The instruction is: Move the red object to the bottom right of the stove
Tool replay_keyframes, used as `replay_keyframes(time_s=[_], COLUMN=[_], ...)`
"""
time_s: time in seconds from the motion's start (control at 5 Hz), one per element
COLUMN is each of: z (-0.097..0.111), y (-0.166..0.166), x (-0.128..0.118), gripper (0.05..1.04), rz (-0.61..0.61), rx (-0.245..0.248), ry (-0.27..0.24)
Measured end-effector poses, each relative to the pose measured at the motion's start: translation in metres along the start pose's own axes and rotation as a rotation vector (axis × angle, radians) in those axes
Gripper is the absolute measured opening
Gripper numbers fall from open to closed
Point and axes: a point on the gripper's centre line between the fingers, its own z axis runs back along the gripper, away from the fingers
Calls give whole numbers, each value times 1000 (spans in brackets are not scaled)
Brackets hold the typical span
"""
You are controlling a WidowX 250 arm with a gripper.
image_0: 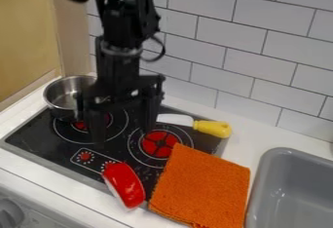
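With wide-open hand [123, 118], could skid red object [125, 184] off stove [40, 135] by off-centre grip, or snag orange cloth [201, 188] crowding bottom right

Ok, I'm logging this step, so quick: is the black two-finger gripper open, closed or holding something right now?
Black two-finger gripper: open, its fingers spread apart above the black-topped stove, holding nothing.

White tiled wall [208, 54] | yellowish panel [26, 42], left | white countertop [247, 146]
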Motion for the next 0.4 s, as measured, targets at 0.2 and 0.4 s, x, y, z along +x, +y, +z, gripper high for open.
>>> replay_keyframes(time_s=[0.2, 0.4], z=[-3, -1], y=[-2, -10], x=[17, 18], gripper=[999, 999], rz=[-213, -440], rx=[139, 139], ry=[-29, -75])
